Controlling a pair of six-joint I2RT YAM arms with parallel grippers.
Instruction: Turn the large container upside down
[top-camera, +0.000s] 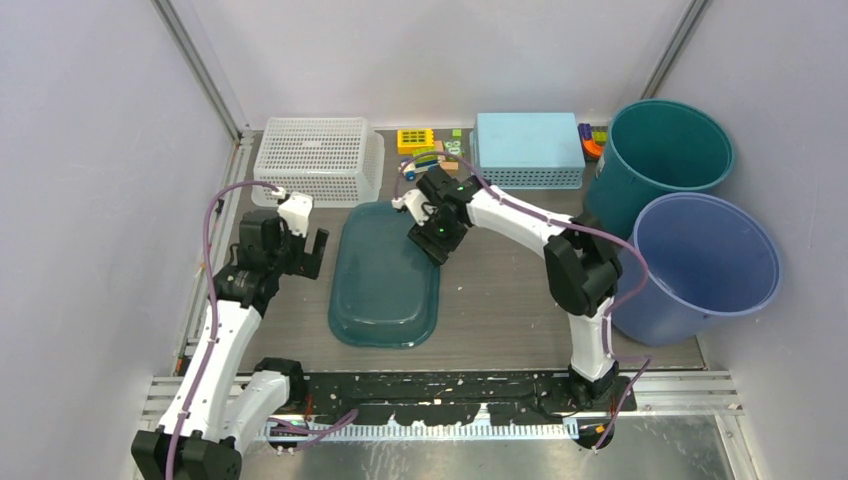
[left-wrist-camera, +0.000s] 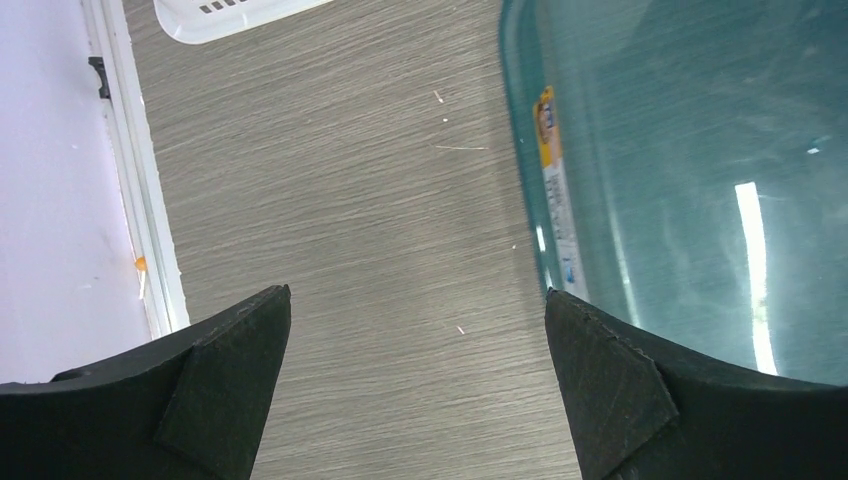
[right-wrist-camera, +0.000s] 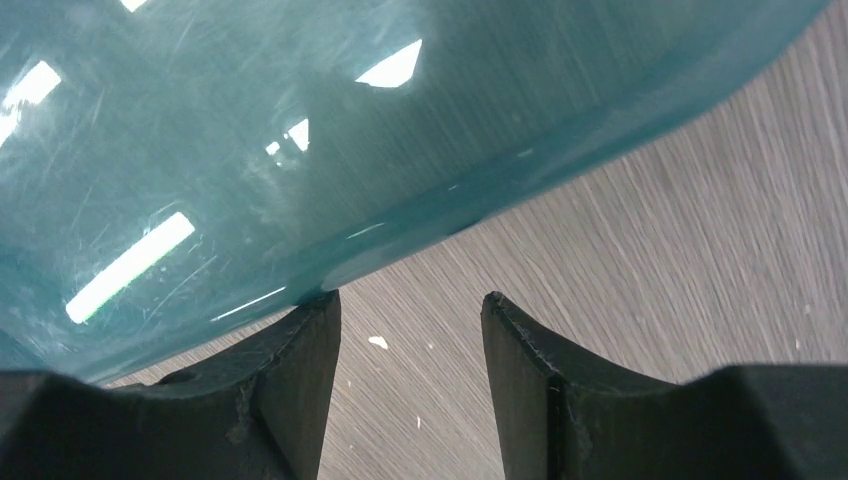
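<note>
The large container (top-camera: 385, 275) is a translucent teal tub lying flat on the wooden table, its smooth broad face up and its rim (right-wrist-camera: 560, 150) against the tabletop. My left gripper (top-camera: 308, 255) hovers just left of the tub, open wide over bare table (left-wrist-camera: 418, 300), with the tub's labelled side (left-wrist-camera: 680, 150) beside its right finger. My right gripper (top-camera: 433, 240) is at the tub's far right edge, open, with only table between its fingers (right-wrist-camera: 410, 298). Its left finger (right-wrist-camera: 300, 370) sits right at the tub's rim.
A white mesh basket (top-camera: 318, 158) and a light blue lidded basket (top-camera: 528, 150) stand at the back, small toys (top-camera: 425, 150) between them. A teal bucket (top-camera: 660, 160) and a blue bucket (top-camera: 700, 265) stand at the right. A metal rail (left-wrist-camera: 140, 200) borders the left.
</note>
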